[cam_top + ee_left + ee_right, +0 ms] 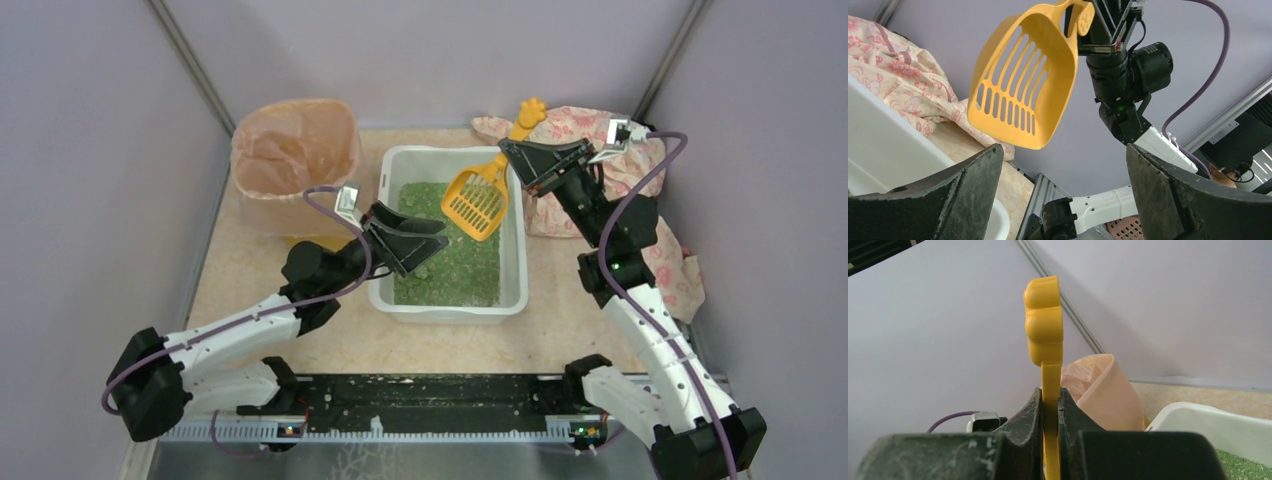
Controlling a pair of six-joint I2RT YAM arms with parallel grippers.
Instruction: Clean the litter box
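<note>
The litter box [515,262] is a white tub with green litter [455,260] in the middle of the table; its rim shows in the left wrist view [888,155] and the right wrist view [1218,427]. My right gripper [512,152] is shut on the handle of the orange-yellow slotted scoop [476,203] and holds it above the far right of the box. The handle stands up between the jaws in the right wrist view [1050,390]. The scoop looks empty in the left wrist view [1023,85]. My left gripper [435,240] is open and empty over the box's left side.
A round bin lined with a peach bag [295,160] stands at the back left, left of the box. A floral cloth [640,190] lies at the back right under the right arm. Purple walls close in the table on three sides.
</note>
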